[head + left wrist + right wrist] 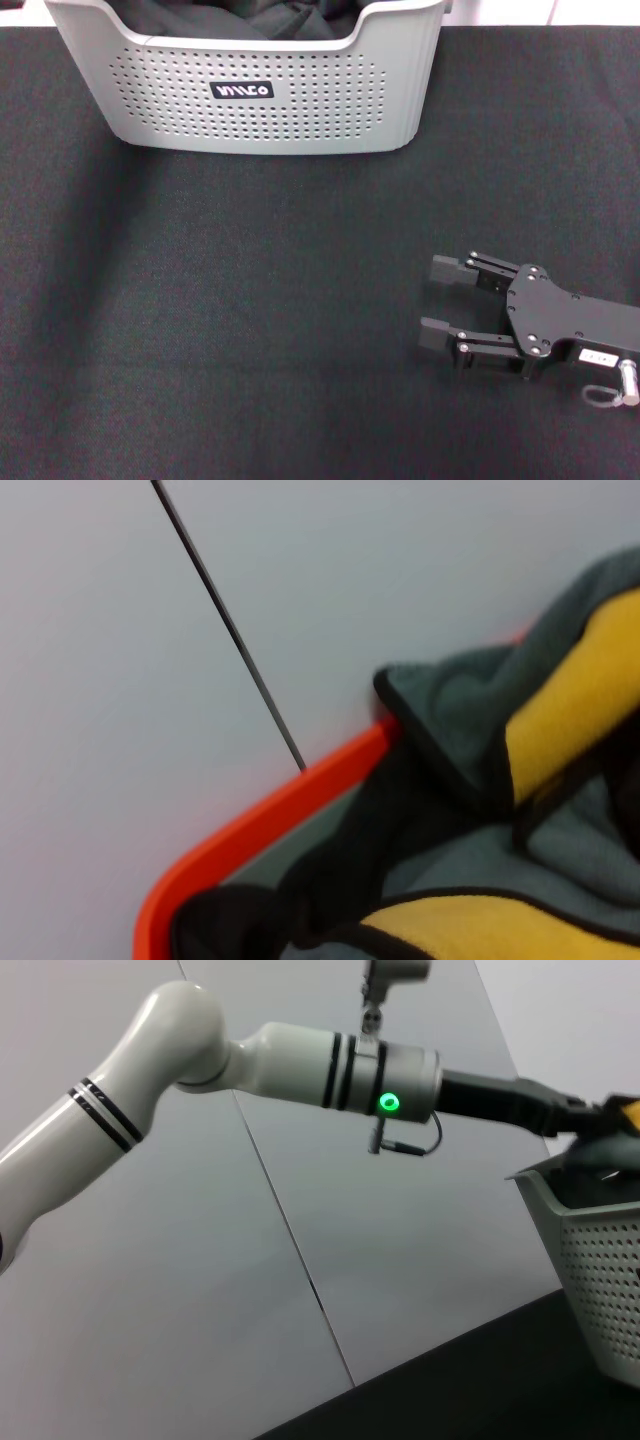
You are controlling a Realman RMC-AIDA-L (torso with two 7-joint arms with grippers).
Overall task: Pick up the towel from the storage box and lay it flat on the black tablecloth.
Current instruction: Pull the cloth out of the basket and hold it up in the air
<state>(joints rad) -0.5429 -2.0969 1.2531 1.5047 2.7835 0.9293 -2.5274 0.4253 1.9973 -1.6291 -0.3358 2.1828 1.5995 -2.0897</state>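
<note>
1 towel point(560, 710), crumpled, in the storage box point(260, 100). Left wrist view: plush grey folds with orange-yellow faces turned up in 2 patches, thin black trim along the edges. Bunched as it is, no long axis or heading can be read. Beside it, darker black fabric point(340, 870) sits against an orange rim point(270, 815).

1 storage box: light grey, perforated walls, curved rim, small black label point(241, 91) with white letters facing the robot. It stands at the far edge of the black tablecloth point(230, 320), long side across the view. Head view shows only dark folds inside.

1 black tablecloth, fine weave, covering the whole work surface.

Left arm point(300, 1060): right wrist view shows it white, green light lit, reaching over the box rim; a scrap of yellow sits at its tip. Cannot tell how its claw stands.

Right gripper point(436, 300): low over the cloth, near right, well apart from the box, fingers spread wide, holding nothing.
</note>
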